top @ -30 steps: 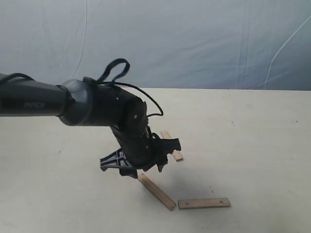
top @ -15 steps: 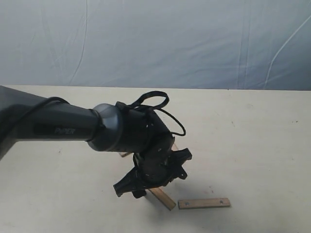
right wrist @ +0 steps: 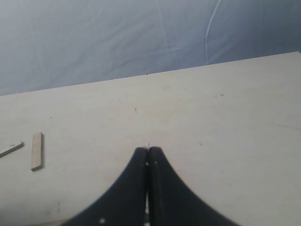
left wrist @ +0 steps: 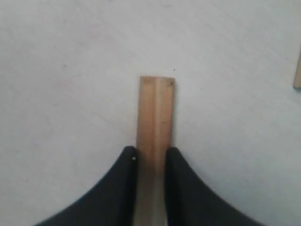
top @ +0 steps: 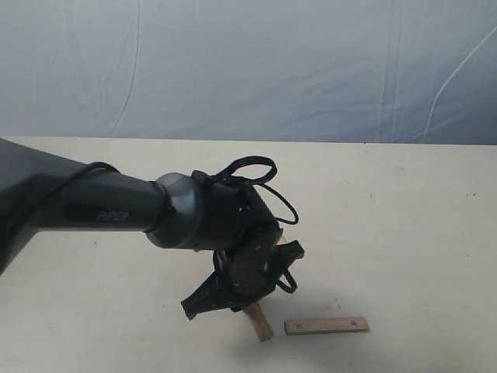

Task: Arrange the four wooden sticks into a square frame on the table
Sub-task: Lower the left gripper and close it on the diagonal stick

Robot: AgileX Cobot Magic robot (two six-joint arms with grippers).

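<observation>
Left wrist view: our L claw (left wrist: 150, 159) clamps stick (left wrist: 156, 108) by its sides | R claw (right wrist: 148, 154) pinched closed, tips touching | ext: we see 2nd stick (top: 326, 325) on table (top: 419, 233), near, apart.

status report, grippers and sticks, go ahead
Left gripper shut on one wooden stick. Right gripper shut, empty. Second stick flat on table nearby. Nothing in the way.
</observation>
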